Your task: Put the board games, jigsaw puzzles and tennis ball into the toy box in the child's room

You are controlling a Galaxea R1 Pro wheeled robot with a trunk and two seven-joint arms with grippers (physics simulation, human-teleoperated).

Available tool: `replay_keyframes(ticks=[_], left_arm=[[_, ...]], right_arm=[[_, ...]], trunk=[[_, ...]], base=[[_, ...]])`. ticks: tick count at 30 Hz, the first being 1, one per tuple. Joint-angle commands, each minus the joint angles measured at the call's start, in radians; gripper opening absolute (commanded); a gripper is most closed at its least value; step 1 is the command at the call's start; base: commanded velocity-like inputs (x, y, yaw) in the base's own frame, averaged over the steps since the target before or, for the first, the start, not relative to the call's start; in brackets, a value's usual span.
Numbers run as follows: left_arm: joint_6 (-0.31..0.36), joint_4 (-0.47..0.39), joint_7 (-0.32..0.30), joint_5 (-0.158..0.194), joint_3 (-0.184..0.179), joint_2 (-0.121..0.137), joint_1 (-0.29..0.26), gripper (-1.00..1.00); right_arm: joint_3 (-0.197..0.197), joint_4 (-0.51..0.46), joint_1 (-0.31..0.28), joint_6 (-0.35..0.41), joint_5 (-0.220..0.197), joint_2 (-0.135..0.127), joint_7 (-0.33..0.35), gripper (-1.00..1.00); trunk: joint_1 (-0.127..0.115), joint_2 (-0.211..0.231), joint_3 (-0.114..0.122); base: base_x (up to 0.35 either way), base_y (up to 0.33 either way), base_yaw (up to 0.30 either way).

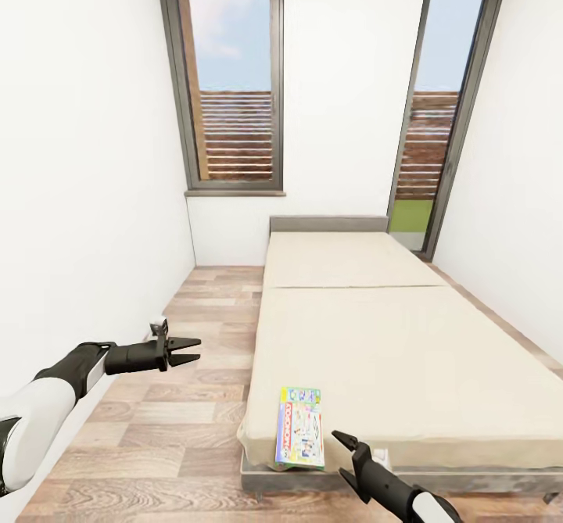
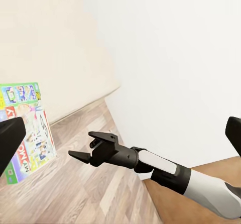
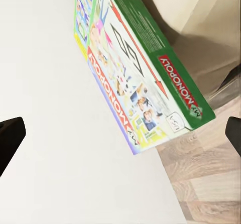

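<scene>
One board game, a colourful Monopoly box [image 1: 299, 428] with green sides, lies flat on the beige bed [image 1: 391, 335] at its near left corner, slightly over the edge. My right gripper [image 1: 342, 454] hovers open just right of the box's near end, above the bed's foot. In the right wrist view the box [image 3: 130, 73] lies close ahead between my widely spread fingertips [image 3: 10, 136]. My left gripper [image 1: 191, 349] stands open over the floor, left of the bed, with nothing in it. The left wrist view shows the box [image 2: 27, 128] and the right gripper [image 2: 83, 146].
A wooden floor strip [image 1: 195, 367] runs between the bed and the white left wall [image 1: 78, 234], which is close to my left arm. A tall window [image 1: 231, 85] and a glass door [image 1: 438, 116] are at the far end. The bed's grey headboard [image 1: 328, 223] stands against the far wall.
</scene>
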Motion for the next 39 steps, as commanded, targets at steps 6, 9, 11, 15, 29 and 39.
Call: replay_keyframes(ticks=[6, 9, 11, 15, 29, 39], left_arm=[[0.01, 0.0, -0.007, -0.011, 0.007, 0.0, -0.001, 1.0], [0.009, 0.0, -0.007, -0.011, 0.007, 0.0, -0.001, 1.0], [0.009, 0.0, -0.007, -0.011, 0.007, 0.0, -0.001, 1.0], [0.008, 0.0, -0.007, -0.011, 0.007, 0.0, -0.001, 1.0], [0.006, 0.0, -0.007, -0.011, 0.007, 0.0, -0.001, 1.0], [0.006, 0.0, -0.007, -0.011, 0.003, -0.002, -0.001, 1.0]], right_arm=[[-0.003, 0.0, -0.001, 0.002, -0.003, 0.0, 0.0, 1.0], [-0.002, 0.0, 0.0, 0.001, -0.003, 0.0, 0.0, 1.0], [-0.001, 0.0, 0.0, 0.001, -0.003, -0.001, 0.0, 1.0], [0.0, 0.0, 0.0, 0.0, -0.002, -0.001, 0.001, 1.0], [0.003, 0.0, 0.0, 0.0, -0.002, 0.002, 0.002, 1.0], [0.003, 0.0, 0.0, 0.0, -0.002, 0.004, 0.002, 1.0]], trunk=[[0.023, -0.043, -0.02], [0.034, -0.064, -0.029], [0.042, -0.078, -0.036], [0.057, -0.106, -0.048], [0.088, -0.162, -0.073], [0.088, -0.162, -0.073]], base=[[0.0, 0.0, 0.0], [0.0, 0.0, 0.0], [0.0, 0.0, 0.0], [0.0, 0.0, 0.0], [0.0, 0.0, 0.0], [0.0, 0.0, 0.0]])
